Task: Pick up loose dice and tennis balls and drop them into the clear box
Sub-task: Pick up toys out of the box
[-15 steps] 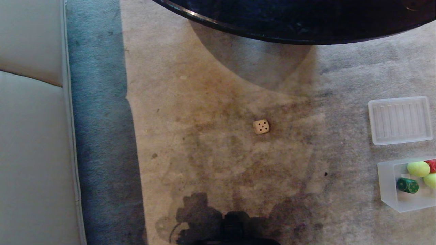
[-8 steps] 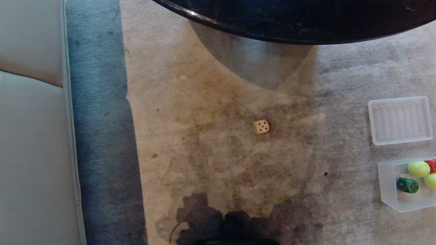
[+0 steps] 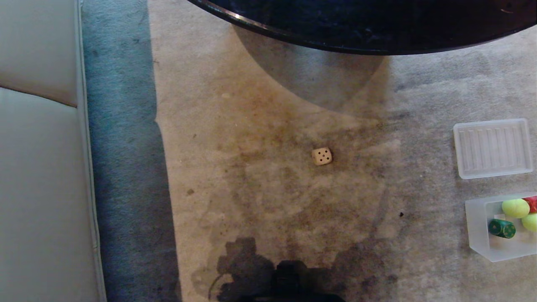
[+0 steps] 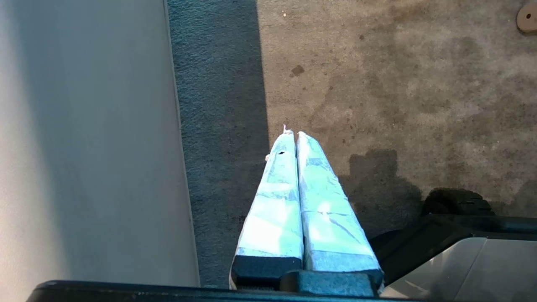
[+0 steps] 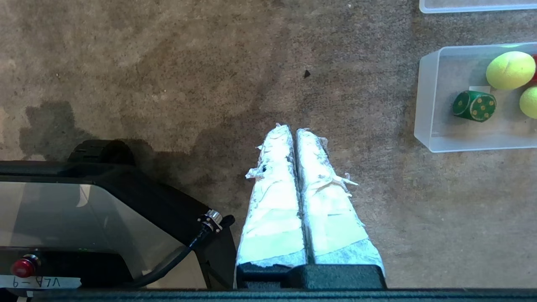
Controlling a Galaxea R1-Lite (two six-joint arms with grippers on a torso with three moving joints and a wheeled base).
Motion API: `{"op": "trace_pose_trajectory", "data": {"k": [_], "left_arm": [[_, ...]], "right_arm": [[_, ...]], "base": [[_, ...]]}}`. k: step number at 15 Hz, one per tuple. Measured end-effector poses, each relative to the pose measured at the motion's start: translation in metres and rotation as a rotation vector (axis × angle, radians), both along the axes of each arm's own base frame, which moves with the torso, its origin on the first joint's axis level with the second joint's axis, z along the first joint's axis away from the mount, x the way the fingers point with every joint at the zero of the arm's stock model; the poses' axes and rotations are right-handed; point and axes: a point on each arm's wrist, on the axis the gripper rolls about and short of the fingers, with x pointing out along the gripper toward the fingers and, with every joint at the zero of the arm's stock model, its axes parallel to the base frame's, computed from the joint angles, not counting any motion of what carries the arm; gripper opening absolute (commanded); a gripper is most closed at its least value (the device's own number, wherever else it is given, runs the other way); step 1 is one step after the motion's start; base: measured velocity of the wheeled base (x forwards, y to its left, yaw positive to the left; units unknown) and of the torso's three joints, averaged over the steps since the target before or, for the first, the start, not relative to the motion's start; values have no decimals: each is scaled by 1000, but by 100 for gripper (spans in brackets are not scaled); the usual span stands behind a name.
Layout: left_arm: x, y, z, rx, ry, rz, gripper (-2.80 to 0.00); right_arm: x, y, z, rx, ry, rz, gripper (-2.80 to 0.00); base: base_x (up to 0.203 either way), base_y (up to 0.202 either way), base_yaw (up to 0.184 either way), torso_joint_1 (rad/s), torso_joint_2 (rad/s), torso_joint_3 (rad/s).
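Head view: clear box [image 3: 478,228] with green die [image 3: 501,228], both claws closed, empty.

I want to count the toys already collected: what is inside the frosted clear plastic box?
Inside the frosted clear plastic box: a dark green die, two yellow-green tennis balls, part of a red die. The rest is outside the picture.

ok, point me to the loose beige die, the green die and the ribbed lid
beige die [image 3: 321,156], head view, top face with the pips
green die [image 5: 474,106], right wrist view, pipped face, inside the clear box
ribbed lid [image 3: 492,147], head view, middle of the ribbed panel
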Motion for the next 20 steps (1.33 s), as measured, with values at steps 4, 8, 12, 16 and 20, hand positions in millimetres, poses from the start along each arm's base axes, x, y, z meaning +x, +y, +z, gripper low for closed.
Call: {"op": "trace_pose_trajectory", "data": {"k": [4,8,12,16,20], "left_arm": [[0,0,0,0,0,0,-280],[0,0,0,0,0,0,-280],[0,0,0,0,0,0,-280],[0,0,0,2,0,0,-280],[0,0,0,1,0,0,-280]], "right_arm": [[0,0,0,2,0,2,-280],[0,0,0,4,0,-1,-280],[0,0,0,6,1,-1,-280],[0,0,0,-4,1,1,-280],[0,0,0,-7,3,1,-280]], "base": [[-124,0,0,0,5,2],[0,0,0,0,0,0],[0,0,0,0,0,0],[0,0,0,0,0,0],[0,0,0,0,0,0]]}}
